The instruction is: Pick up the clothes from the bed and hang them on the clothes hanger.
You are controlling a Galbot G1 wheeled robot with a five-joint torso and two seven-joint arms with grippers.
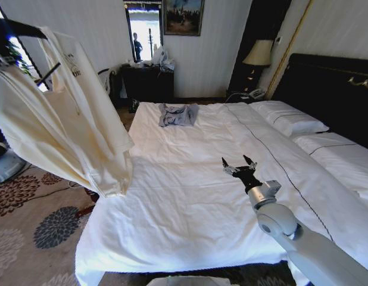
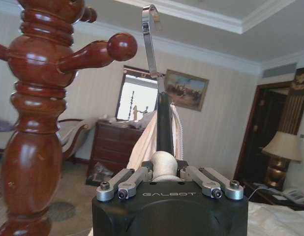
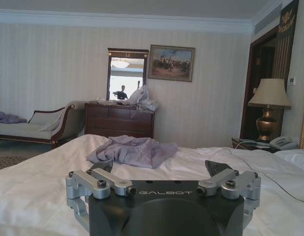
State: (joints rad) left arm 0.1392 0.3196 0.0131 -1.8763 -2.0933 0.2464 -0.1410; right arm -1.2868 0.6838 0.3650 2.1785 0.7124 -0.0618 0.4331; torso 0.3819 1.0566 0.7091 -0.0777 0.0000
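Got my left gripper [image 2: 164,183] clamped on the clothes hanger [image 2: 163,129], cream clothes [image 1: 65,119] draped at 9 o'clock off the bed [image 1: 190,202], hook up near the wooden stand [image 2: 34,123] for hanging. Right gripper [image 1: 239,167] hovers spread open, holding nothing, at 5 o'clock.

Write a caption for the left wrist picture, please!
Left claw shut on black triangular hanger carrying cream shirt, beside dark red turned-wood stand.

A cream thin-fabric shirt [image 1: 65,119], a white-duveted bed [image 1: 190,202] and a dark red flower-patterned carpet [image 1: 35,220] are seen.
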